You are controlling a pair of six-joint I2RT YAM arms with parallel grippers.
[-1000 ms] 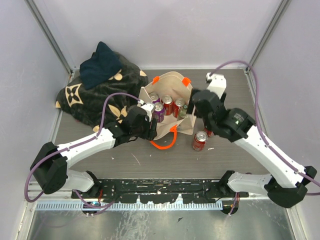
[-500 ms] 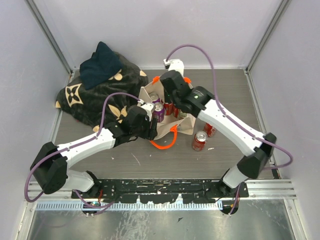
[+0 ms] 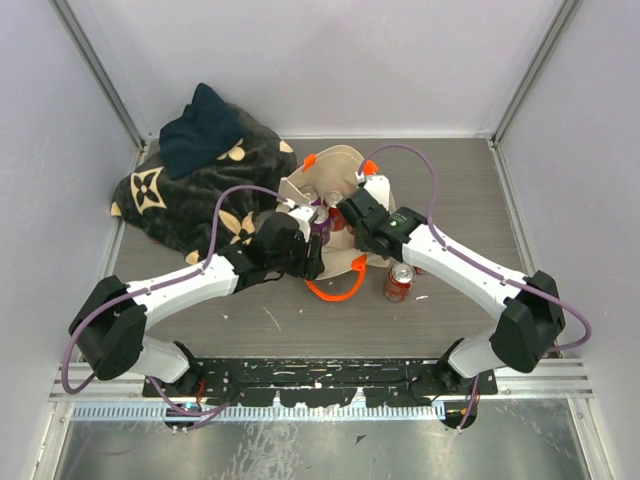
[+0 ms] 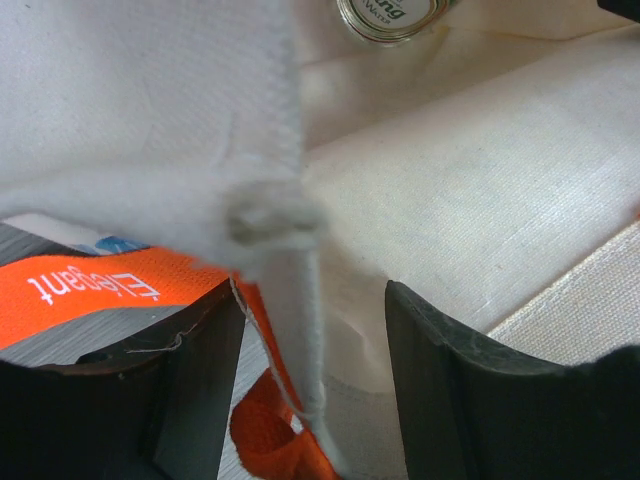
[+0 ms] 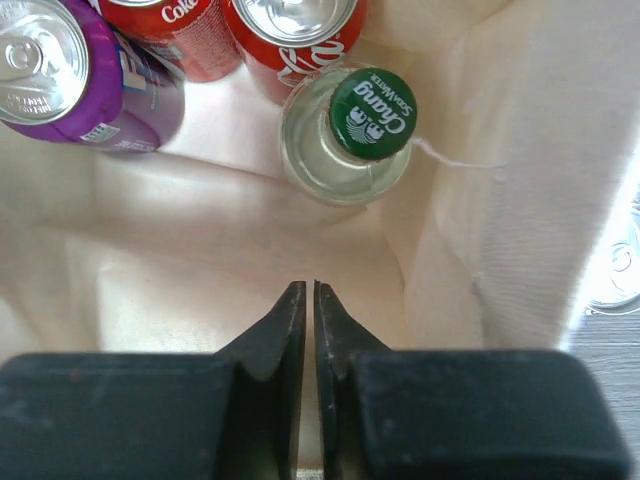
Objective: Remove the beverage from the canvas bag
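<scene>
The beige canvas bag point(image 3: 345, 165) with orange handles point(image 3: 335, 290) stands open mid-table. Inside it are two purple cans point(image 5: 60, 80), two red cola cans point(image 5: 300, 30) and a glass bottle with a green cap point(image 5: 350, 135). My right gripper point(image 5: 314, 290) hovers over the bag's mouth, pointing down just short of the bottle, its jaws together with nothing between them. My left gripper point(image 4: 315, 370) straddles the bag's near rim point(image 4: 290, 330), jaws apart, the cloth wall hanging between them nearer the left finger point(image 4: 200, 380).
A red can point(image 3: 400, 282) stands on the table right of the bag, under the right arm. A dark patterned blanket point(image 3: 190, 185) with a navy cloth on it lies at the back left. Enclosure walls rise on three sides.
The right arm has swung from the bag's right side round over its mouth, and its jaws have closed. The left arm has stayed at the bag's rim.
</scene>
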